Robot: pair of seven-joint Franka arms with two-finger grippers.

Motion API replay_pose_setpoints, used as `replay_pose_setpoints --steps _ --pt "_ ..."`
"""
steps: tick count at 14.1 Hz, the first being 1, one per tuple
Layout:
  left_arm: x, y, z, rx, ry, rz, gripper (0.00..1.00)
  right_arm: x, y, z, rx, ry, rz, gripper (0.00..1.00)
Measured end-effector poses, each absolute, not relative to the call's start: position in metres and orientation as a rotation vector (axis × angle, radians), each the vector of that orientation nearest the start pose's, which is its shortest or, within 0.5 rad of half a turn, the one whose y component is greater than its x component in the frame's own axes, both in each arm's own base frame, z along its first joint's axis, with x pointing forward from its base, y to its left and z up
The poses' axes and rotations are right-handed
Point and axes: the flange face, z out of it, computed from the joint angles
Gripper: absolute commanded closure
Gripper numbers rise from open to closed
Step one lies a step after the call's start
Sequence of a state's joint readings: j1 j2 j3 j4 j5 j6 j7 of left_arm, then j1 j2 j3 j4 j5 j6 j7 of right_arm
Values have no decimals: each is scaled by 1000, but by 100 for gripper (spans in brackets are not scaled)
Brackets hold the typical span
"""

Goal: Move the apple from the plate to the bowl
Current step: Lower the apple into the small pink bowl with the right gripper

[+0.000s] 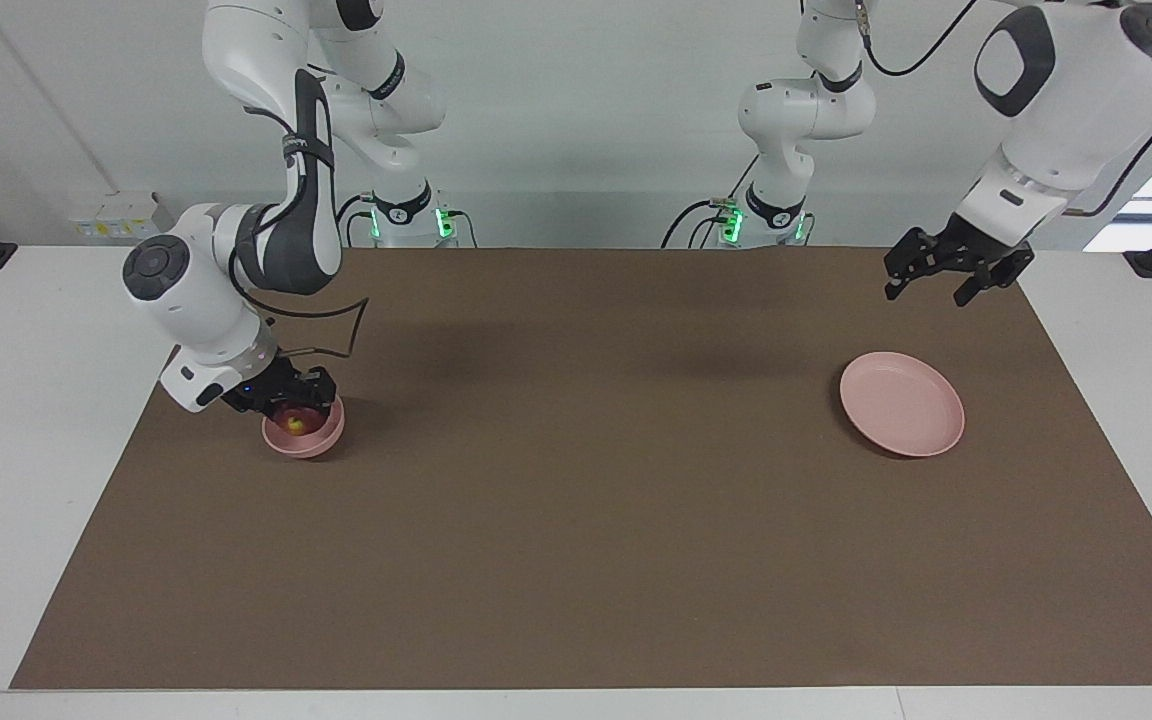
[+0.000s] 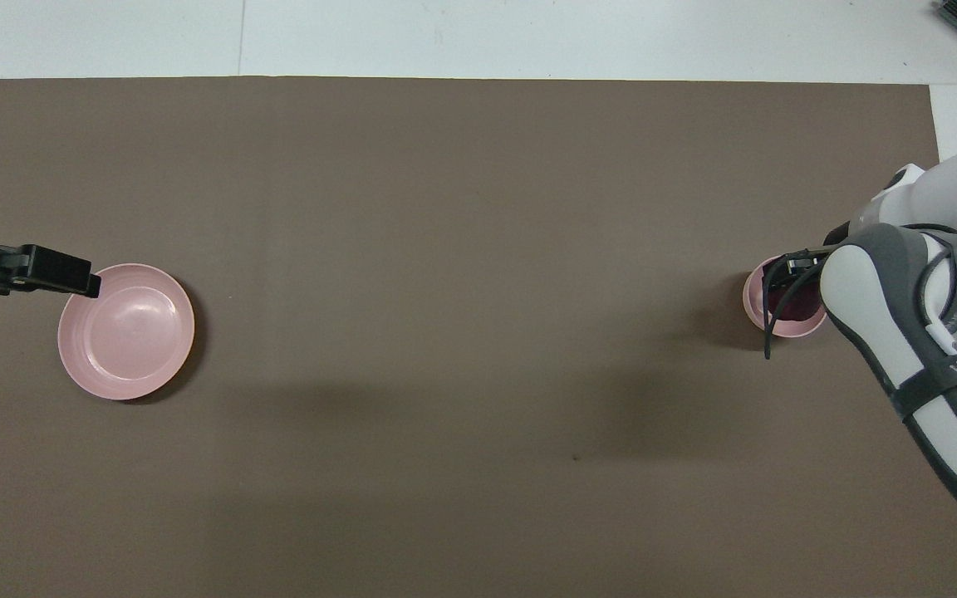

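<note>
Dark red round apple (image 1: 293, 423) sits down inside my small deep pink bowl (image 1: 308, 441), right gripper (image 1: 288, 402) clamped on it; left gripper (image 1: 954, 274), spread empty, moves quickly outward past the flat pink plate (image 1: 902, 404).

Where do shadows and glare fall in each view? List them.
Facing view: soft dark shadow patches lie on the brown mat under the arms, and the bowl and plate each cast a thin shadow. Overhead view: a mild sheen marks the plate's centre, and broad faint arm shadows cross the mat nearer the robots.
</note>
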State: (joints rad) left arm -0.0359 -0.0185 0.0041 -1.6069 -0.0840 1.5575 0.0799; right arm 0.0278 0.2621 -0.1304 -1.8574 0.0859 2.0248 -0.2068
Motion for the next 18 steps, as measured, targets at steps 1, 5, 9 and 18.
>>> replay_pose_setpoints --steps 1,5,9,18 --pt "541 -25 634 -3208 184 60 0 607 -54 372 -3082 -101 133 100" --pt "525 -20 674 -3162 185 109 0 609 -55 367 -3086 -100 122 100" --pt "522 -20 687 -3162 184 78 0 609 -59 361 -3087 -88 128 100" --pt "523 -17 691 -3161 174 45 0 609 -60 351 -3088 -85 141 100"
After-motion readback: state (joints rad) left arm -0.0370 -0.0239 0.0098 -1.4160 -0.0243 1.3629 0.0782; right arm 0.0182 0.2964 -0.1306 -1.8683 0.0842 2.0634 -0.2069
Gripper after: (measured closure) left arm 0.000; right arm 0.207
